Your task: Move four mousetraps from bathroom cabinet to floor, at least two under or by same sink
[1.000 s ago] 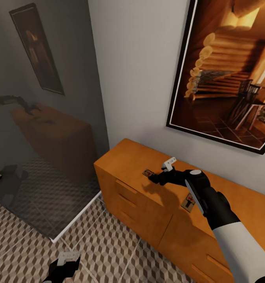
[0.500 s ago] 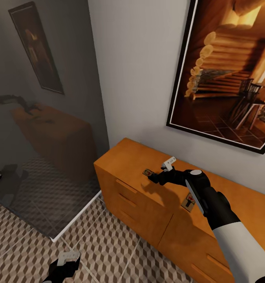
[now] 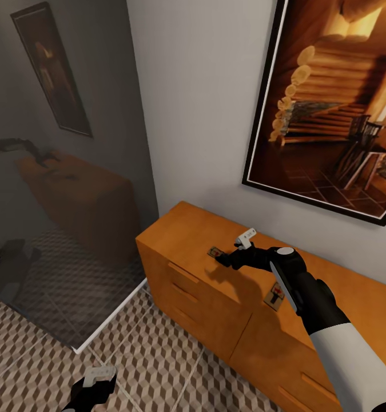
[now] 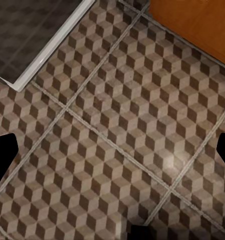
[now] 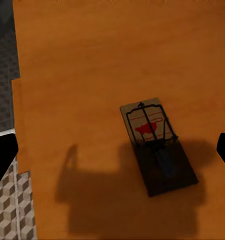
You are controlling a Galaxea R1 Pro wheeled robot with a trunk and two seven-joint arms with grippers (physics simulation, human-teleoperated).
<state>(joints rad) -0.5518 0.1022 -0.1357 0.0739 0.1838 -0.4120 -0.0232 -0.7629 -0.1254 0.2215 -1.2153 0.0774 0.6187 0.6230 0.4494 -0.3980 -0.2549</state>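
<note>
Two mousetraps lie on top of the orange-brown cabinet (image 3: 181, 234). One mousetrap (image 3: 215, 251) lies just beyond my right gripper (image 3: 223, 260), which hovers open right above it. In the right wrist view this mousetrap (image 5: 155, 142) sits between the spread fingertips (image 5: 3, 155) on the cabinet top (image 5: 92, 60), half in the gripper's shadow. The other mousetrap (image 3: 274, 296) is partly covered by my right forearm. My left gripper (image 3: 94, 384) hangs open and empty low over the bathroom floor (image 4: 112, 130).
A glass shower wall (image 3: 61, 200) with a pale floor rail (image 4: 47, 52) stands left of the cabinet. A large framed picture (image 3: 330, 109) hangs on the wall above it. Patterned floor tiles (image 3: 158, 355) spread in front of the drawers.
</note>
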